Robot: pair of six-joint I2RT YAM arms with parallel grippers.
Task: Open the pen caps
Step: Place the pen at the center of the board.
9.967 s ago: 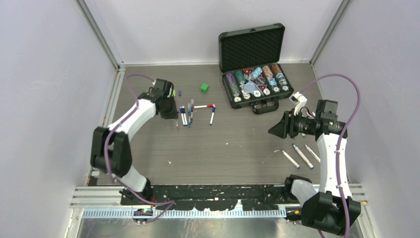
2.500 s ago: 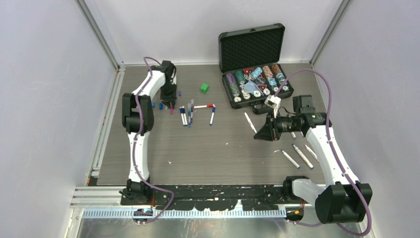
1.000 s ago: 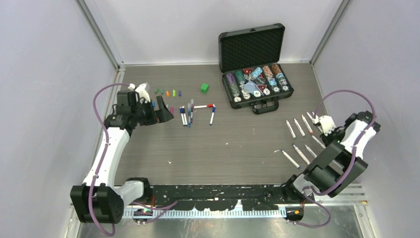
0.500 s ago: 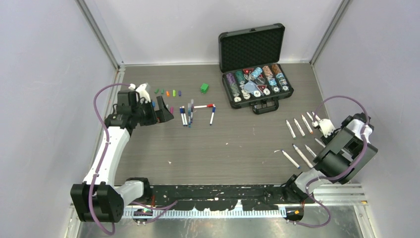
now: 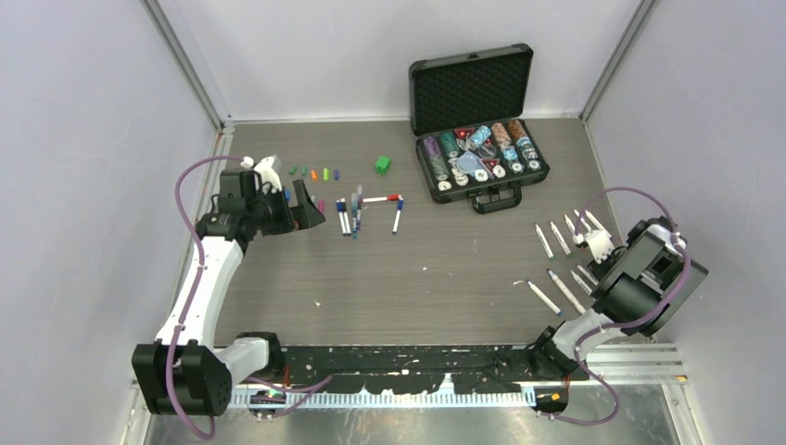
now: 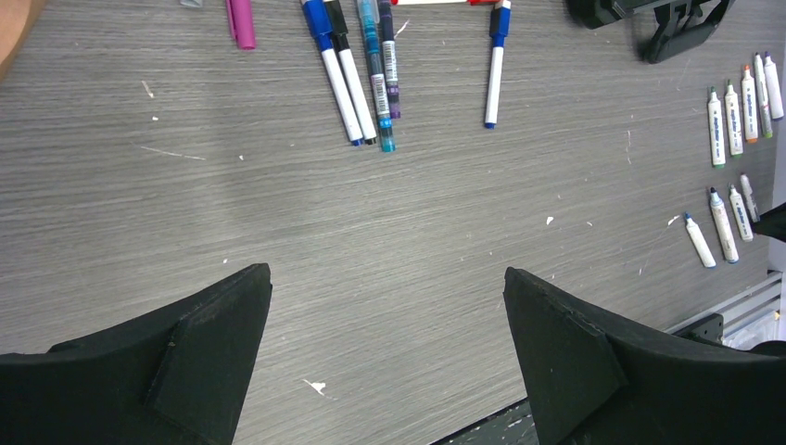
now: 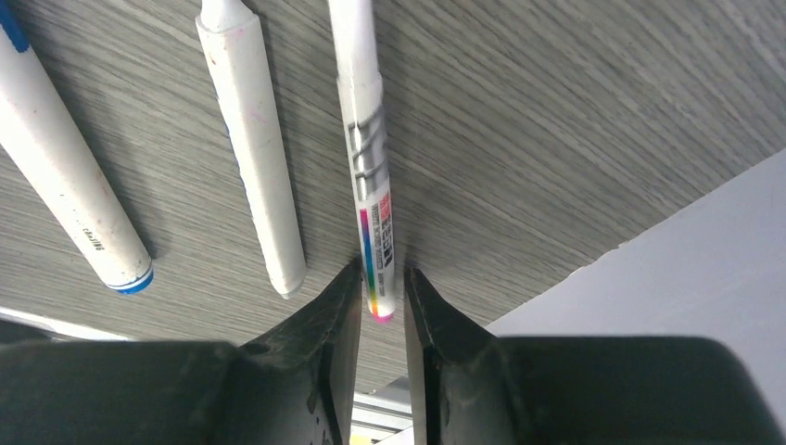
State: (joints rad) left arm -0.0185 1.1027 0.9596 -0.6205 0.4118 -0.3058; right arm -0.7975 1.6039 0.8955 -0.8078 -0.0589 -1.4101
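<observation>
A short row of pen caps [image 5: 313,172], green, orange and blue, lies at the back left. Beside it, several capped pens [image 5: 350,215] lie together; they also show in the left wrist view as pens [image 6: 357,65]. My left gripper [image 5: 309,211] hovers just left of them, wide open and empty [image 6: 387,273]. At the right edge lie several uncapped white pens [image 5: 556,236]. My right gripper [image 5: 593,243] is down among them. Its jaws [image 7: 382,273] stand slightly open around the pink-ended tail of one pen [image 7: 366,139] lying on the table, with a thin gap on one side.
An open black case [image 5: 477,158] of poker chips stands at the back right. A small green cube [image 5: 382,164] sits near the caps. Two more white pens [image 7: 255,158] lie left of the right gripper. The table edge and the side wall [image 7: 667,260] are close on its right.
The right arm has moved to the right and down to the row of pens, and its jaws have narrowed. The left arm has risen and opened its gripper.
</observation>
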